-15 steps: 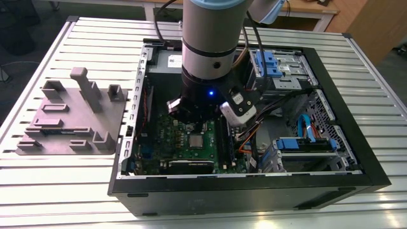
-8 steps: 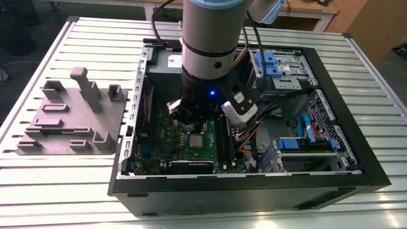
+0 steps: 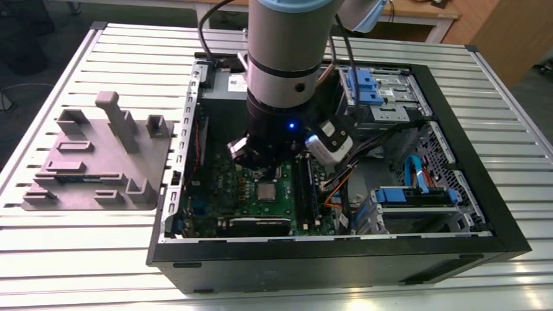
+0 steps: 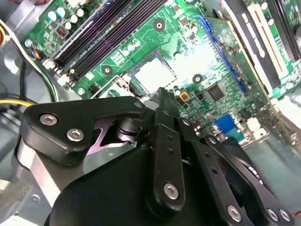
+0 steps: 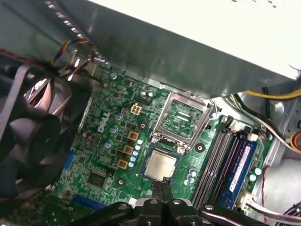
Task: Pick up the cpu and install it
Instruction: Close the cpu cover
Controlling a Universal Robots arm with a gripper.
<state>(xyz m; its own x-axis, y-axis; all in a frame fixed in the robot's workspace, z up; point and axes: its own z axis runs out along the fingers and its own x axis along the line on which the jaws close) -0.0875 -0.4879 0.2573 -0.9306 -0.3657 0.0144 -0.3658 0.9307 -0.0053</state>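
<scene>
In socket (image 5: 146, 153): cpu (image 5: 160, 165) | fingers (image 5: 168, 190) pressed together, just beside it

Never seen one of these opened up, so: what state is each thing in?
computer case: open, side panel off.
socket cover: swung open.
cpu: seated flat, not held.
tool: shut, empty, tips close by the cpu.
</scene>
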